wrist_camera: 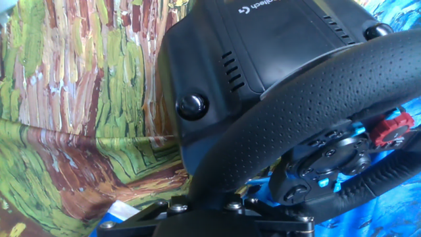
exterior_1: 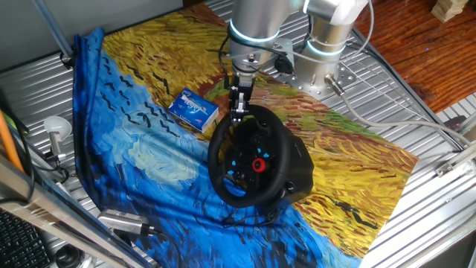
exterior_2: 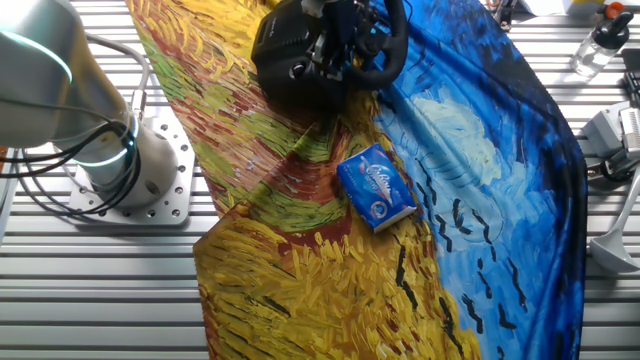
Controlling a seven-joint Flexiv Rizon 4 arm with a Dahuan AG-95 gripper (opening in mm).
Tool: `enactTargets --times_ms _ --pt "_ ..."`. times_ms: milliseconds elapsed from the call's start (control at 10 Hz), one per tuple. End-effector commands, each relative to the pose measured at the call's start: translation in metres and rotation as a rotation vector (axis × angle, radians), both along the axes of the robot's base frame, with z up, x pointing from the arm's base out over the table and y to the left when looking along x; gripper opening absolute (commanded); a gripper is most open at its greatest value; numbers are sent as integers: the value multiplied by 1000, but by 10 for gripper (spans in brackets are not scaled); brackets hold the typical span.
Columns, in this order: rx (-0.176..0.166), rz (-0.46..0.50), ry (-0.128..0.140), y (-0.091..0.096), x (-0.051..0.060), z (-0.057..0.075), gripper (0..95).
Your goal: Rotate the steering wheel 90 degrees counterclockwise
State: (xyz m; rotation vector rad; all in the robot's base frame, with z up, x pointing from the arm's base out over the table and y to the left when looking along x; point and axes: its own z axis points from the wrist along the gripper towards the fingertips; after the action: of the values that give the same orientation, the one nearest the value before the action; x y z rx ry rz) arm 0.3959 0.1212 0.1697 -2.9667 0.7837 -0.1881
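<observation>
The black steering wheel (exterior_1: 217,152) stands on its bulky black base (exterior_1: 299,165) in the middle of the painted cloth. Its hub shows a red round button (exterior_1: 259,165) and small blue buttons. My gripper (exterior_1: 238,112) comes down from above at the top of the rim, and its fingers close around the rim. In the hand view the dimpled rim (wrist_camera: 296,118) runs down between my fingers (wrist_camera: 204,197), with the base (wrist_camera: 263,46) behind it. In the other fixed view the wheel (exterior_2: 392,50) is at the top edge and my gripper (exterior_2: 335,30) is partly cut off.
A small blue-and-white box (exterior_1: 193,109) lies on the cloth just left of the wheel, also seen in the other fixed view (exterior_2: 377,187). The arm's mount (exterior_1: 327,67) stands behind the wheel. Cables and metal fittings (exterior_1: 123,221) lie at the cloth's left edge.
</observation>
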Motion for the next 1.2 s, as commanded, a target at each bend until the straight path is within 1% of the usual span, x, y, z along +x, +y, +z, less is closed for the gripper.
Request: enactTargets --times_ms 100,600,800,900,1100,1200 --pt "5 -9 24 2 0 1 0" --pt "23 -20 73 2 0 1 0" --pt "34 -25 97 2 0 1 0" --pt "38 -26 101 2 0 1 0" --pt "46 -29 124 2 0 1 0" --pt "54 -29 132 2 0 1 0"
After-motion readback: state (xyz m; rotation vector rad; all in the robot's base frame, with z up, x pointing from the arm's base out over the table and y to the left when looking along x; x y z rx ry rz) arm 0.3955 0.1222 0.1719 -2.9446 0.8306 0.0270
